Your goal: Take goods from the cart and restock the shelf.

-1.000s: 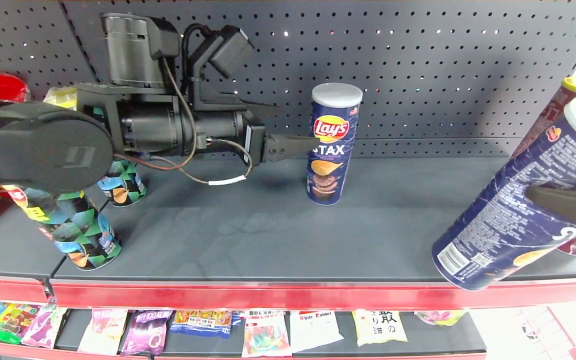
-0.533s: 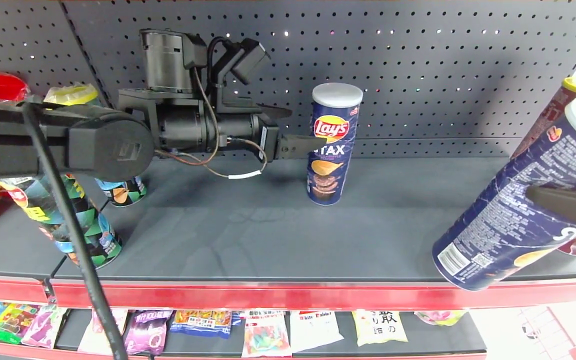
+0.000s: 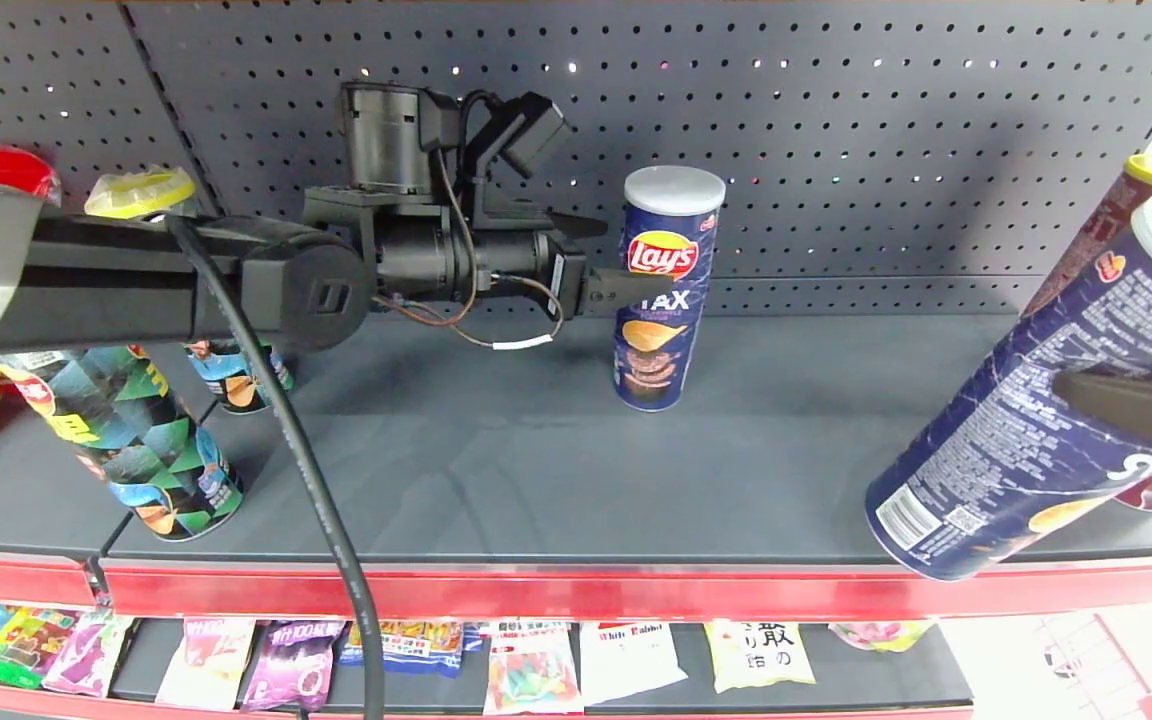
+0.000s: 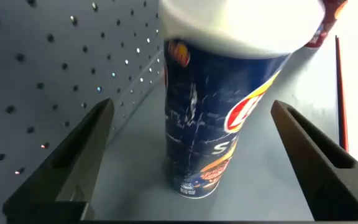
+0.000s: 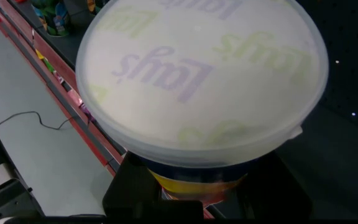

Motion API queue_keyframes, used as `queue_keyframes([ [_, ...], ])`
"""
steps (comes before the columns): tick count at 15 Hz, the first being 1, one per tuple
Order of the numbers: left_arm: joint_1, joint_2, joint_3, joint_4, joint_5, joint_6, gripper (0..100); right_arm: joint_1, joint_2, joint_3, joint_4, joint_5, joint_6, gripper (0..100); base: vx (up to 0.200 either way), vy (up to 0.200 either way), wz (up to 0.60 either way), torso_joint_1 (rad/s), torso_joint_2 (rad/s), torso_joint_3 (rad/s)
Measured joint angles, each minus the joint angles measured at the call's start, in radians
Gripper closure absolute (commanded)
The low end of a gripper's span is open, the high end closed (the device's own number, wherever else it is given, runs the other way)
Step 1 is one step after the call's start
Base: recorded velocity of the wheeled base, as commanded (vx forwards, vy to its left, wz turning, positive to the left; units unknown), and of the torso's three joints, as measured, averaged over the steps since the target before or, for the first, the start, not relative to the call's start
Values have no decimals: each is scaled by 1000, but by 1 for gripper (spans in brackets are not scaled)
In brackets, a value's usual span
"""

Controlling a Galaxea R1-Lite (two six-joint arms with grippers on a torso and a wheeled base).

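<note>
- Well back on the shelf [image 3: 536, 470], 1 blue can [image 3: 661, 300] stands upright, open floor around it.
- Left gripper [image 3: 636, 255] gapes, 1 finger either side of that can, untouching.
- Right gripper [image 3: 1096, 395] clamps a tilted 2nd can [image 3: 1016, 420], far right of it, over the red front edge [image 3: 536, 590].

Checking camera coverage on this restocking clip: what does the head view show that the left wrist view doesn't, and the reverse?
Head view alone: the green patterned cans at the left, snack bags on the lower shelf, and, plainly, the tilted blue can in the right gripper. Left wrist view alone: both fingers of the left gripper clear of the standing blue can between them. Shared: that can, upright with its white lid, the pegboard and the grey shelf.
</note>
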Motion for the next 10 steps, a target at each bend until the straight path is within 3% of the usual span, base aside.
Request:
queue_keyframes([
  [10, -27, 104, -131, 4, -29, -1, 0, -2, 4, 2, 0, -9, 0, 100, 0, 0, 0, 0, 0, 0],
])
